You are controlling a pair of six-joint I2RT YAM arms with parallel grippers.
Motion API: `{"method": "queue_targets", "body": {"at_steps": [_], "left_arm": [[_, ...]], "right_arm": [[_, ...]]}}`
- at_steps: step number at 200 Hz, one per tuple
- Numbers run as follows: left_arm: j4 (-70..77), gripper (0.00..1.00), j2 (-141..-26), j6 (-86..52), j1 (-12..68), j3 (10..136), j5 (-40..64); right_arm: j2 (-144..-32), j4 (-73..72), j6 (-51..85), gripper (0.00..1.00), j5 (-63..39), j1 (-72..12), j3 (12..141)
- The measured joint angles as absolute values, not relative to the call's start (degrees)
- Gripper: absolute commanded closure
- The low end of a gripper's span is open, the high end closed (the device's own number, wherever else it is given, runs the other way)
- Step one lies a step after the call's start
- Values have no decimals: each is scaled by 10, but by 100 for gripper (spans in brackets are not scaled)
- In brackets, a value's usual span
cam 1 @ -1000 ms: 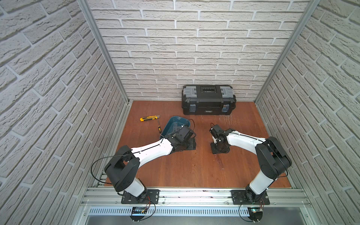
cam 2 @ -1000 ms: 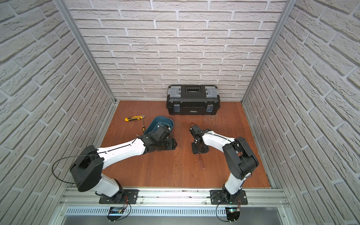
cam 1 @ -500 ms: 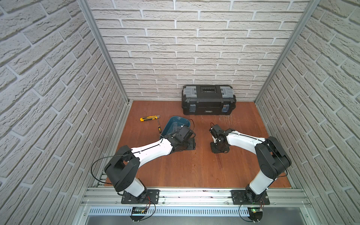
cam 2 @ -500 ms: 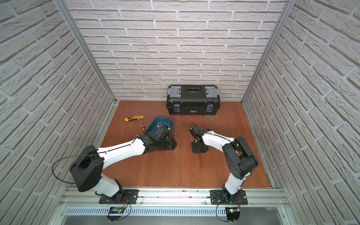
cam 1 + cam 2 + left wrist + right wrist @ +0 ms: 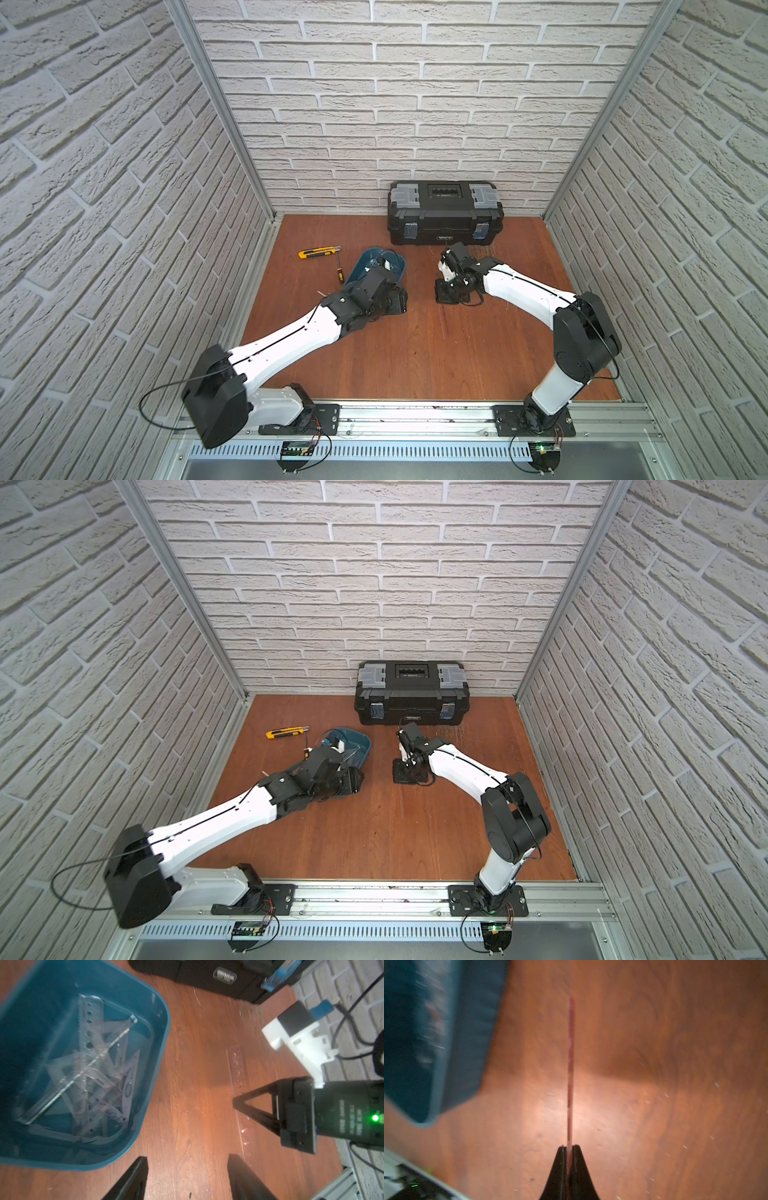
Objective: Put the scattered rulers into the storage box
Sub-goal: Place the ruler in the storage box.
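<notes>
Overhead, in both top views, the rounded teal plastic storage box sits on the wooden floor. Left wrist: clear rulers crisscross inside it; the left gripper gapes. Right wrist: the right gripper pinches a thin straight ruler, seen edge-on and pointing straight ahead.

Clear glossy plastic rulers, smooth teal plastic storage box, scuffed reddish wood table

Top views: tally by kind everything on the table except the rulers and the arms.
Toolbox: 1
Storage box: 1
Utility knife: 1
Screwdriver: 1
Total: 4
</notes>
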State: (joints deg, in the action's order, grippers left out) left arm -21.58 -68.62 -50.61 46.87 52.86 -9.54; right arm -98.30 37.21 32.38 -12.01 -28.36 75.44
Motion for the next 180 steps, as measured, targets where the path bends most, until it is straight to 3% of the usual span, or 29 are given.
{"method": "queue_targets", "body": {"at_steps": [55, 107, 130, 157, 180], "left_arm": [[-321, 30, -529, -537, 447, 484, -166], [-381, 29, -460, -547, 443, 472, -182], [-392, 29, -456, -547, 443, 472, -182], [-398, 29, -452, -547, 443, 472, -182], [-404, 28, -453, -544, 442, 473, -182]], "right_arm": [[-1173, 273, 438, 98, -189, -353, 1026], [-1313, 256, 523, 93, -179, -391, 1110], [-1316, 262, 534, 81, -164, -398, 1110], [-1315, 269, 526, 50, -149, -400, 1119], [-1315, 298, 510, 41, -128, -399, 1147]]}}
